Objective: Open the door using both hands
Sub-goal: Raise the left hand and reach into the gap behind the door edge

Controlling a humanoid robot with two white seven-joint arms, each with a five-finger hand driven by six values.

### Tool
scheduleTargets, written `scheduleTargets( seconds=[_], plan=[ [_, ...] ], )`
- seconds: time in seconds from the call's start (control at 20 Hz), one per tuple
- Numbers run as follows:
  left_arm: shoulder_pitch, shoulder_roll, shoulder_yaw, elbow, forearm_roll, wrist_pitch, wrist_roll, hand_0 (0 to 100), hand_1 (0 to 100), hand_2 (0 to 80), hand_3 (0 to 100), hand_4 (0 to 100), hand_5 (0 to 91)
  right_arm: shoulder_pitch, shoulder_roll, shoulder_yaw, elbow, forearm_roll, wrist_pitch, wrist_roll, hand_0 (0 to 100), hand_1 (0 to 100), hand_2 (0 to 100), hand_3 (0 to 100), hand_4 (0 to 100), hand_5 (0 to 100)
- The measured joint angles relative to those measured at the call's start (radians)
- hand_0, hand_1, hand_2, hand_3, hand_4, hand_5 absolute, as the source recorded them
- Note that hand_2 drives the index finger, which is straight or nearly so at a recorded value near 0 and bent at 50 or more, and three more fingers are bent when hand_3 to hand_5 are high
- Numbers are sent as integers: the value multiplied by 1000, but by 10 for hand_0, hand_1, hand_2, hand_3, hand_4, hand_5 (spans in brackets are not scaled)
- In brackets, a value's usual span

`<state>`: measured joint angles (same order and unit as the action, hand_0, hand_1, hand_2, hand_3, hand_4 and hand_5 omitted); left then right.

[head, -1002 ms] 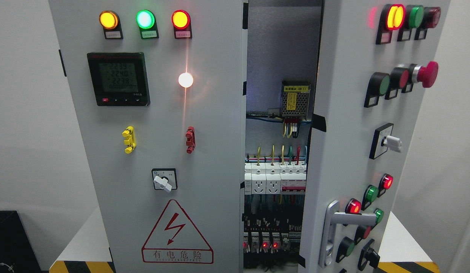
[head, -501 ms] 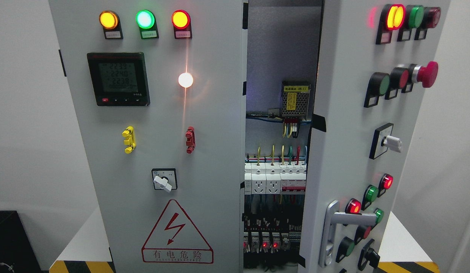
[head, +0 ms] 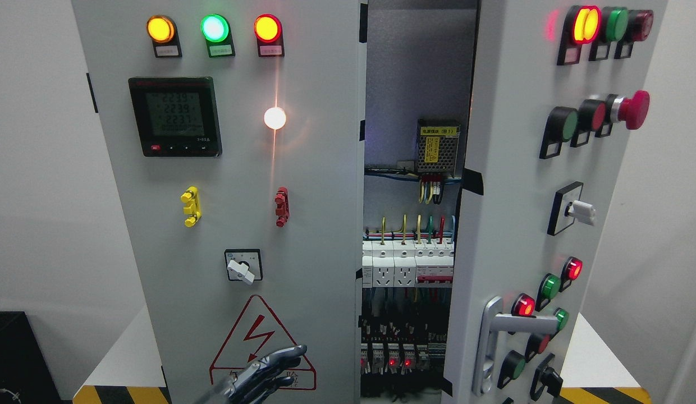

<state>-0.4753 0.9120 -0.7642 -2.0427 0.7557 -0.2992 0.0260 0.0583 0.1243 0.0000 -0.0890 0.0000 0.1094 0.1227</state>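
Right door [head: 511,185] upright, swung partly open toward near right (interior wiring exposed). Left hand [head: 258,375] near bottom, fingers [head: 286,354] extended, empty, well left of door.

Grey door [head: 303,185] bears a red-outlined warning triangle [head: 262,342] (red bolt inside).

I'm getting a bright, evenly lit feed with sharp focus across the cabinet. The white lamp [head: 274,118] left of centre blows out and throws a thin vertical streak of glare. The red light [head: 585,25] at upper right spills a glow onto the panel beside it. The cabinet interior [head: 418,84] in the middle sits in shadow.
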Motion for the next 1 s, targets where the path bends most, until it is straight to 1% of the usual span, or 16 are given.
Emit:
scheduleTargets(
  seconds=[0.2, 0.45, 0.85, 1.0],
  plan=[
    [-132, 6, -52, -7, 88, 42, -6, 0, 0, 0, 0, 0, 0, 0, 0, 0, 0, 0, 0, 0, 0, 0, 0, 0, 0, 0],
    [-298, 0, -102, -12, 229, 135, -8, 0, 0, 0, 0, 0, 0, 0, 0, 0, 0, 0, 0, 0, 0, 0, 0, 0, 0, 0],
    [-519, -28, -152, -9, 407, 230, -9, 0, 0, 0, 0, 0, 0, 0, 0, 0, 0, 0, 0, 0, 0, 0, 0, 0, 0, 0],
    [-604, -40, -177, -5, 460, 247, -9, 0, 0, 0, 0, 0, 0, 0, 0, 0, 0, 0, 0, 0, 0, 0, 0, 0, 0, 0]
  ],
)
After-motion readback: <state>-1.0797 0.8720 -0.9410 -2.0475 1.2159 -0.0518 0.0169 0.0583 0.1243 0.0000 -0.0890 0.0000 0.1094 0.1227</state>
